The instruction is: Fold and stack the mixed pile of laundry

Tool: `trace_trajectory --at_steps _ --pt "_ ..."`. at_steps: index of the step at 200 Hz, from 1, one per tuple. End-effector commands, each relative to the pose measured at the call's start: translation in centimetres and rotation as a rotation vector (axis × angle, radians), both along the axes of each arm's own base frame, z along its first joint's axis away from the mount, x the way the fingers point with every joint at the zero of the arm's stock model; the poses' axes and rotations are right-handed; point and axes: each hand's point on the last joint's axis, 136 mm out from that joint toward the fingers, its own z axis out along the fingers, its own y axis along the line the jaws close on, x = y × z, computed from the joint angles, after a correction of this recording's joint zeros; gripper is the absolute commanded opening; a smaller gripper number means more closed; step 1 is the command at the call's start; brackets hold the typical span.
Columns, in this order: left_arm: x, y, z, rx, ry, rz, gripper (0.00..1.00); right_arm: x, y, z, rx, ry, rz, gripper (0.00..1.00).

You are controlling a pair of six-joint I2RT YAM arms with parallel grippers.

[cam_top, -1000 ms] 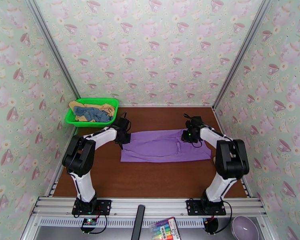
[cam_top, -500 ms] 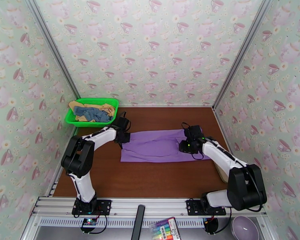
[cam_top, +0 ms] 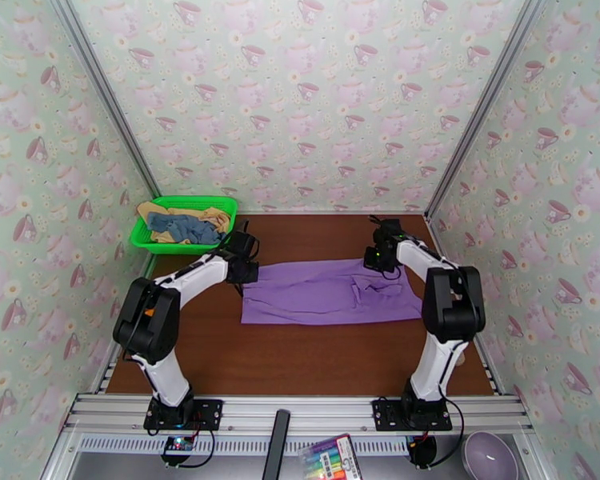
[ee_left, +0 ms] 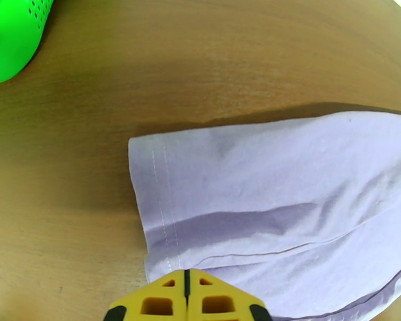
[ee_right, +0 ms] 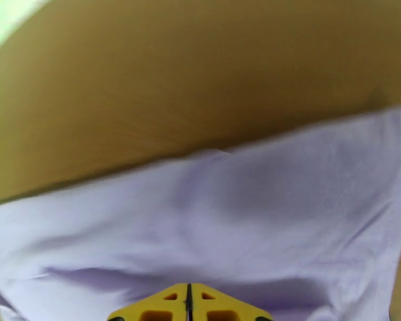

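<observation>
The purple shirt (cam_top: 324, 294) lies flat on the table (cam_top: 300, 354) as a long band. The left gripper (ee_left: 185, 272) and right gripper (ee_right: 188, 285) stand closed at its far edge, one toward each end; pinch unconfirmed. Recommended: raise both ends together, keep the edge taut, fold squarely.

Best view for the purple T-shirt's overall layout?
Top external: the whole purple T-shirt lies flat, spread across the table. Left wrist shows its stitched hem end close up; right wrist, a blurred stretch of one edge.

Basket (cam_top: 180, 248) crowds far-left; near table (cam_top: 300, 354) seemingly open.
</observation>
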Motion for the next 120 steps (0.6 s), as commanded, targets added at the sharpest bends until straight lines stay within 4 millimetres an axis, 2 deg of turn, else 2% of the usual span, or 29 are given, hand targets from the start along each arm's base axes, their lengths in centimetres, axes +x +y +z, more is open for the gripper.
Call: trace_trajectory --at_steps 1,36,78,120 --pt "-0.4 0.7 0.1 0.018 -0.004 0.016 0.0 -1.1 0.4 -0.6 0.016 0.018 0.009 0.07" --pt "-0.4 0.7 0.0 0.023 -0.002 0.015 0.0 -4.7 1.0 -1.2 0.059 0.031 -0.013 0.05" --pt "-0.3 0.8 0.2 0.028 -0.01 0.014 0.0 -9.3 1.8 -1.5 0.041 0.035 -0.039 0.09" --pt "-0.6 1.0 -0.2 0.034 -0.005 0.011 0.0 -11.9 2.0 -2.2 0.057 0.022 -0.086 0.12"
